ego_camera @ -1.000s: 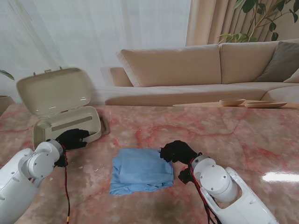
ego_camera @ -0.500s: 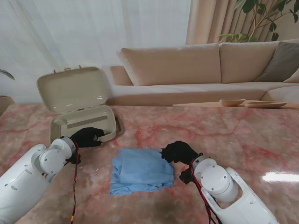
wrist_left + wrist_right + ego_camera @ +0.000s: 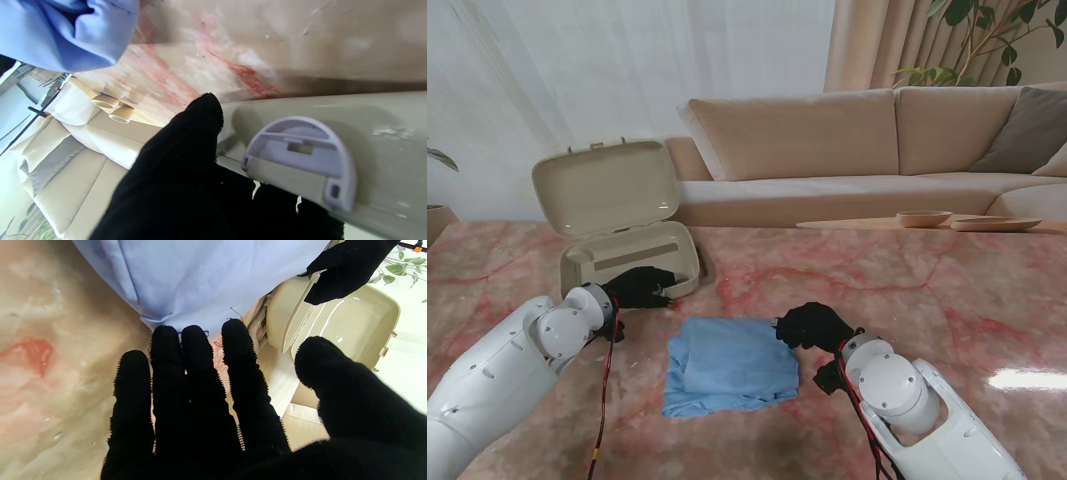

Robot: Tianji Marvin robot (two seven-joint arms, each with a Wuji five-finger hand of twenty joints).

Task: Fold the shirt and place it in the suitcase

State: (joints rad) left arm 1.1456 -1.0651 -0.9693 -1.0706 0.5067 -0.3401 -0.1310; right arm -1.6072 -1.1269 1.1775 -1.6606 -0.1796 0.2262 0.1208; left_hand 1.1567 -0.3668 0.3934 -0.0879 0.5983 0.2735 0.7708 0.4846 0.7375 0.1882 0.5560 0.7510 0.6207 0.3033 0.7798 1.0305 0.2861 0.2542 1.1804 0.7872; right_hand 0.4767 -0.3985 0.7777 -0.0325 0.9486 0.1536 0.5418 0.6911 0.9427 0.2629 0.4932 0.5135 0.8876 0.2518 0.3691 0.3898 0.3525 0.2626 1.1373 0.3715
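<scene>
Table [image 3: 947, 290]: pink-veined marble, carrying everything here.
Suitcase [image 3: 632, 262]: small beige hard-shell case at the far left, lid standing open; stiff and probably light, so it should slide on the polished top if pushed.
Shirt [image 3: 730, 364]: light blue, folded into a rough rectangle at the near centre, lying flat between the two hands, just right of and nearer than the suitcase. Soft and limp — it will likely sag and unfold if lifted by one edge. My judgement: take it from both side edges, fingers slid under the stack.
Left hand [image 3: 644, 288]: black-gloved, on the near front wall of the suitcase beside its latch; the wrist view shows contact with the wall, but I cannot tell whether the fingers grip it.
Right hand [image 3: 815, 326]: fingers spread and flat, tips at the shirt's right edge — holding nothing.
</scene>
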